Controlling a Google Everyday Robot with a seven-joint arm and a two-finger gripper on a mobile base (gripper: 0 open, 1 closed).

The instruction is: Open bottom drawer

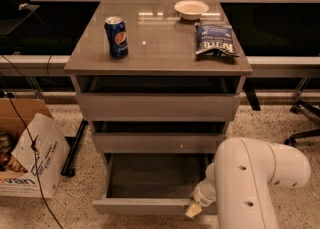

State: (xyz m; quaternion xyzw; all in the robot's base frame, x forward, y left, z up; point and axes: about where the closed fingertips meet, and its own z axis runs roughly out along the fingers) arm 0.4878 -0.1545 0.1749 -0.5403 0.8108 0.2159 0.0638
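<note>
The bottom drawer [142, 206] of the grey-brown cabinet stands pulled out toward me, its dark grey inside [155, 175] showing. The middle front [157, 142] and the top front [157, 106] sit further back above it. My white arm [255, 183] comes in from the lower right. My gripper [194, 210] is at the right end of the bottom drawer's front edge, mostly hidden behind the arm; only a pale tip shows against the front.
On the cabinet top stand a blue soda can [116, 37], a white bowl [191, 9] and a blue chip bag [215, 40]. A cardboard box [27, 155] and cables lie on the floor at left. An office chair base [302, 108] is at right.
</note>
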